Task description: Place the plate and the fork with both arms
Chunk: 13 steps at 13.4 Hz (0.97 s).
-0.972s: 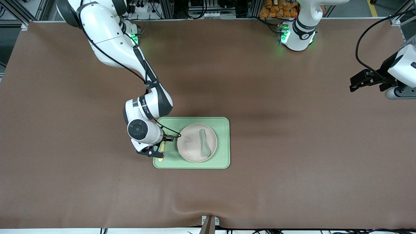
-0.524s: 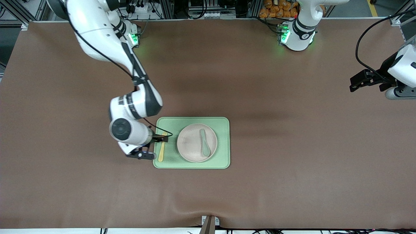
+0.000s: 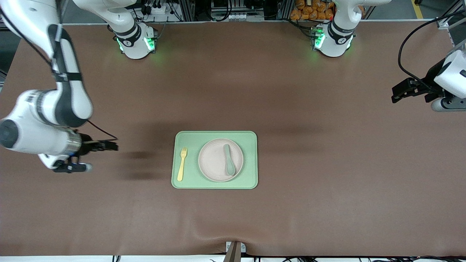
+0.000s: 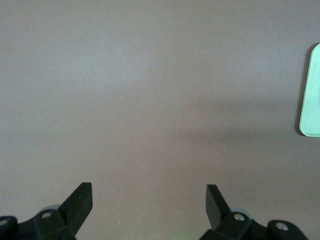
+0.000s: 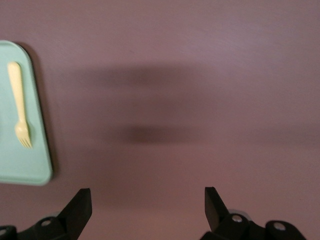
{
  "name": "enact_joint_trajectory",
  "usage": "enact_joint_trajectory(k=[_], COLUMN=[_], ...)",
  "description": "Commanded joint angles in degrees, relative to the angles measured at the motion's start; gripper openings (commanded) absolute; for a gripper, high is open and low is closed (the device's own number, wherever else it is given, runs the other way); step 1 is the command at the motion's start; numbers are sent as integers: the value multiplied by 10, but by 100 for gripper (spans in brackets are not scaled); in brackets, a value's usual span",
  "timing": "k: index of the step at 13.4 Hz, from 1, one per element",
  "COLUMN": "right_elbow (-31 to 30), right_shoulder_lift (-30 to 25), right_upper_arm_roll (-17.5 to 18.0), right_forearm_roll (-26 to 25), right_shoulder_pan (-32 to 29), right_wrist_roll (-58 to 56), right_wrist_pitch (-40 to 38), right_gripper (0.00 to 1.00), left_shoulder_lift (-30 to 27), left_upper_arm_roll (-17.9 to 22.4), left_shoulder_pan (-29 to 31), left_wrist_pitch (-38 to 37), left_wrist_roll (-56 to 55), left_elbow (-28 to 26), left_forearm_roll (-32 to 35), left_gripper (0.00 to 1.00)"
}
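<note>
You have both sets of jaws spread wide and holding nothing. In the right wrist view the right gripper (image 5: 145, 202) shows its two black fingers (image 5: 79, 205) far apart with only bare brown surface (image 5: 200, 100) between them, and the left wrist view shows the left gripper (image 4: 147, 200) in the same spread state over bare surface.

Nearest the front camera, you will find the pale green tray (image 3: 214, 183) lying flat around the middle of the surface. On it, the fork (image 3: 181, 163) lies on the strip of tray toward the right arm's end, beside the plate (image 3: 213, 160) and apart from it, with its handle pointing toward the front camera and its tines away from it. The plate sits on the tray's middle, round and off-white, and a grey-green spoon (image 3: 229, 159) rests in it, on the side toward the left arm's end.

Your right gripper (image 3: 109, 146) hangs over open surface toward the right arm's end, well apart from the tray; the front view blurs that arm.

Your left gripper (image 3: 400, 91) waits over the left arm's end of the surface, well apart from the tray, of which only a corner (image 4: 311, 95) shows in the left wrist view.

The two green-lit bases (image 3: 134, 42) stand farthest from the camera.
</note>
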Motion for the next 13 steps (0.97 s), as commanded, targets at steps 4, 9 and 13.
enact_joint_trajectory(k=[4, 9, 13], right_elbow=[-17, 104, 117], right_shoulder_lift=[-153, -163, -205], right_upper_arm_roll=[12, 0, -10], right_forearm_roll=[-88, -90, -99], right_shoulder_pan=[-13, -14, -22], right_wrist_roll=[4, 34, 38], right_wrist_pitch=[-110, -244, -270], right_gripper=[100, 100, 100], left_shoulder_lift=[4, 5, 5], left_upper_arm_roll=[-1, -1, -1], left_shoulder_pan=[1, 1, 1], left_wrist_pitch=[-7, -6, -5], left_wrist_roll=[-4, -5, -2], left_elbow=[7, 8, 8], left_forearm_roll=[-8, -8, -8], left_gripper=[100, 100, 100])
